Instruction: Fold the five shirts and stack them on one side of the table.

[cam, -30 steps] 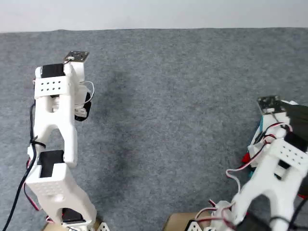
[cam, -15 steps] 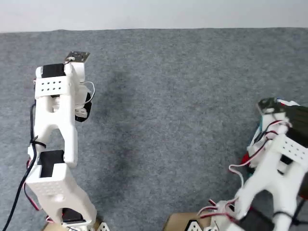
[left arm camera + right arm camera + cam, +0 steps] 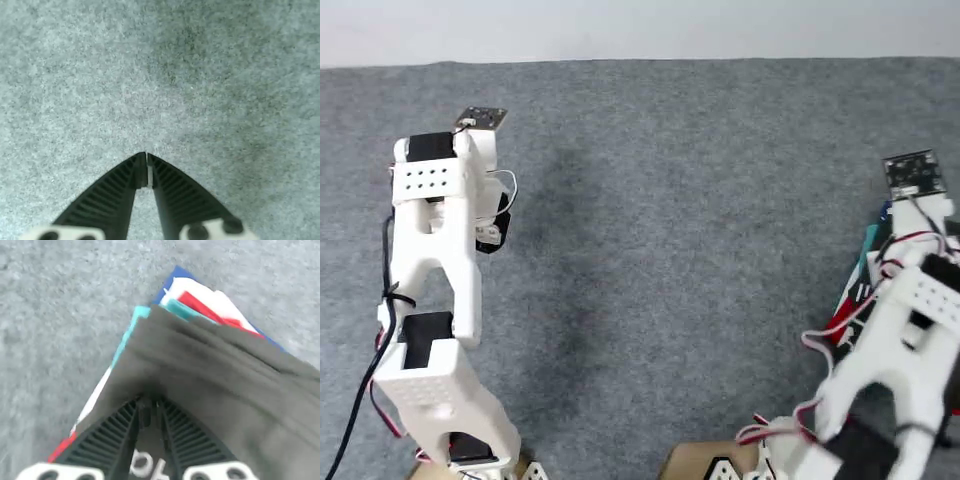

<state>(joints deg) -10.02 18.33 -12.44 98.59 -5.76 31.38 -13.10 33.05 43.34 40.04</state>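
Two arms at the grey worktop point(image 3: 700, 200). Left gripper point(image 3: 146, 172) sits over the worktop's left side, jaws together. Right gripper point(image 3: 150, 410) is at the right edge, jaws shut on nothing above the dark grey shirt point(image 3: 225, 385), which tops the stack point(image 3: 210, 307) of teal, white, red and blue layers. White print point(image 3: 145, 467) on the grey shirt is partly hidden by the jaws and illegible.

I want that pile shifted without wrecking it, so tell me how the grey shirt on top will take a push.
Probably floppy: the grey shirt creases toward the right hand. It would likely bunch rather than slide whole. The folded shirts beneath sit unevenly, so they may skew.
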